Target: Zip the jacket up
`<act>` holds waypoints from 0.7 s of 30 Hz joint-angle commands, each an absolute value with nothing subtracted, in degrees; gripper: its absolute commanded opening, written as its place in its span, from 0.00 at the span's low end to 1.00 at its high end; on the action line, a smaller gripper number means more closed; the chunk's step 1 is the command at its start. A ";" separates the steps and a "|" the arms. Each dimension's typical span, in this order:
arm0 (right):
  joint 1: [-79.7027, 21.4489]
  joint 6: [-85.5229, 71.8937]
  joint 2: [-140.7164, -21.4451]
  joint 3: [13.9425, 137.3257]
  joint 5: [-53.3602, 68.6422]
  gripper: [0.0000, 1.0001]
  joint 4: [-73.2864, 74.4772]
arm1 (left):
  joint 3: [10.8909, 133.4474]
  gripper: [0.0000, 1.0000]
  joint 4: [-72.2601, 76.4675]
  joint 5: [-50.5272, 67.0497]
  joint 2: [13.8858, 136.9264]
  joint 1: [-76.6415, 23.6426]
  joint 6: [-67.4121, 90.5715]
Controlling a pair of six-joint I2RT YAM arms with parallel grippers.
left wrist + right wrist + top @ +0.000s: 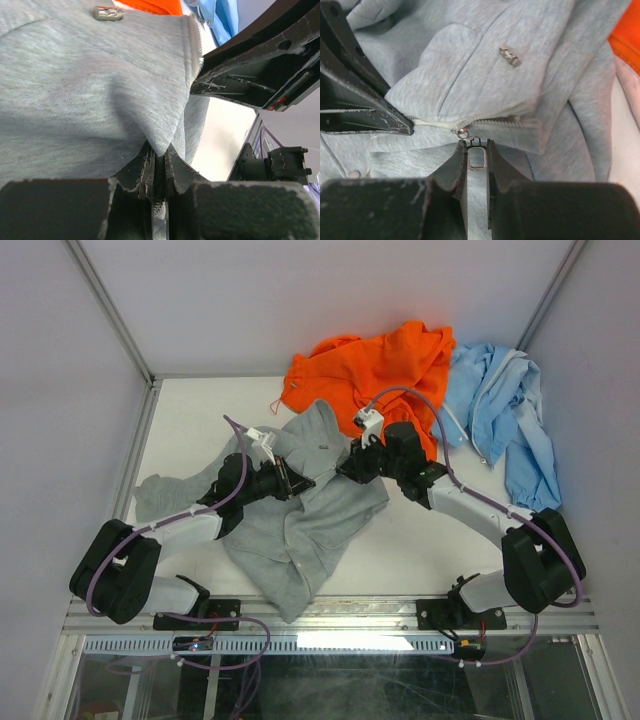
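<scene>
The grey fleece jacket point(300, 530) lies crumpled in the middle of the table, one sleeve trailing left. My left gripper point(160, 150) is shut on a fold of the jacket's front edge, with the fabric pinched between its fingertips. In the top view the left gripper point(290, 480) and right gripper point(345, 468) face each other across the jacket's chest. My right gripper point(475, 145) is shut on the metal zipper pull point(477, 157), which hangs from the slider at the pale zipper point(505, 121). To the right of the slider the zipper teeth gape apart.
A bright orange garment point(370, 365) is heaped at the back of the white table point(200, 410), with a light blue jacket point(505, 410) at the back right. Walls enclose the table on three sides. A small metal tag point(510, 56) sits on the grey jacket.
</scene>
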State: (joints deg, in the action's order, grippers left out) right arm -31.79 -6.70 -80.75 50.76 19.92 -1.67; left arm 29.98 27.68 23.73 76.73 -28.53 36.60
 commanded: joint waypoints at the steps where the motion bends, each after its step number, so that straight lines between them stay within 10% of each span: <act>1: -26.12 -9.72 -81.22 56.00 11.02 0.00 1.89 | 29.97 0.00 22.10 20.16 74.54 -28.03 34.61; 21: -27.43 0.50 -77.94 55.80 16.36 0.07 0.13 | 31.79 0.00 15.70 21.19 71.74 -28.08 35.25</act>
